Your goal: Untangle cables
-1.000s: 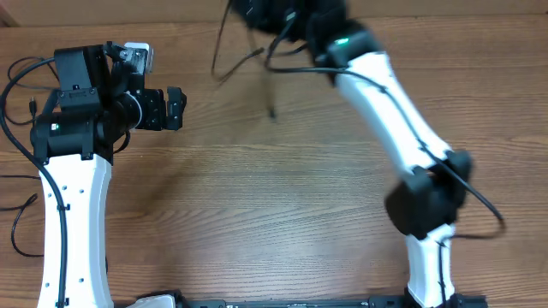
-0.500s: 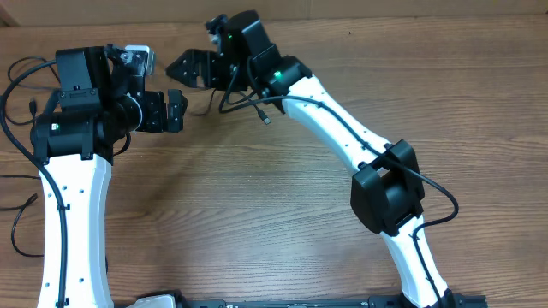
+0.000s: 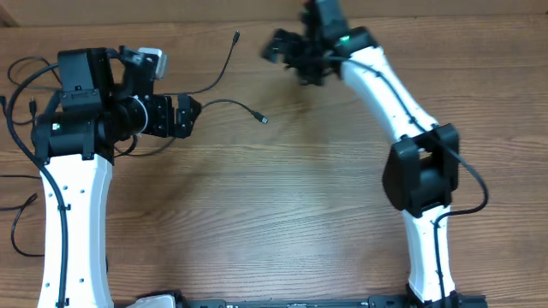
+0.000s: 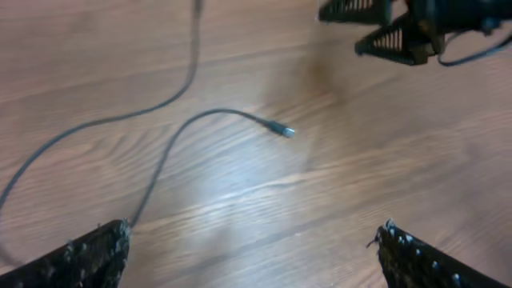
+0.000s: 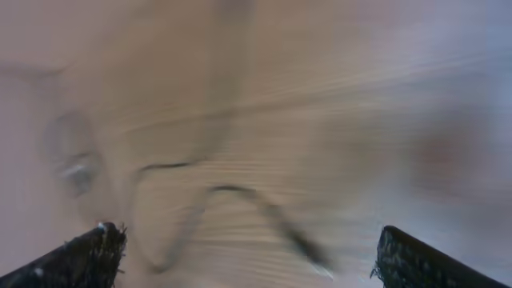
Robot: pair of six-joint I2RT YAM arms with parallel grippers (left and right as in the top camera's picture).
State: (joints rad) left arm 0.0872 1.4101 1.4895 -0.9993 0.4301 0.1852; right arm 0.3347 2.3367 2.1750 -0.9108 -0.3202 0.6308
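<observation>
Two thin black cables lie apart on the wooden table. One cable [image 3: 224, 67] [image 4: 96, 122] curves up to a plug near the far edge. The other cable [image 3: 227, 104] [image 4: 192, 122] arcs from beside my left finger to a silver-tipped plug [image 3: 263, 120] [image 4: 285, 131]. My left gripper [image 3: 188, 113] [image 4: 252, 240] is open above bare wood, with nothing between its fingers. My right gripper [image 3: 279, 48] [image 5: 250, 240] is open in the air near the far edge, right of both cables. Its view is blurred, with cables [image 5: 240, 196] showing dimly below.
Thin black cables loop on the table left of the left arm. The table's far edge [image 3: 188, 23] runs just behind the cables. A black base bar [image 3: 291, 302] lies along the near edge between the arms.
The right gripper, shut on the cables a second ago, swung over to the left gripper, opened and let them go. It has since pulled back right; the cables now lie spread on the table.
</observation>
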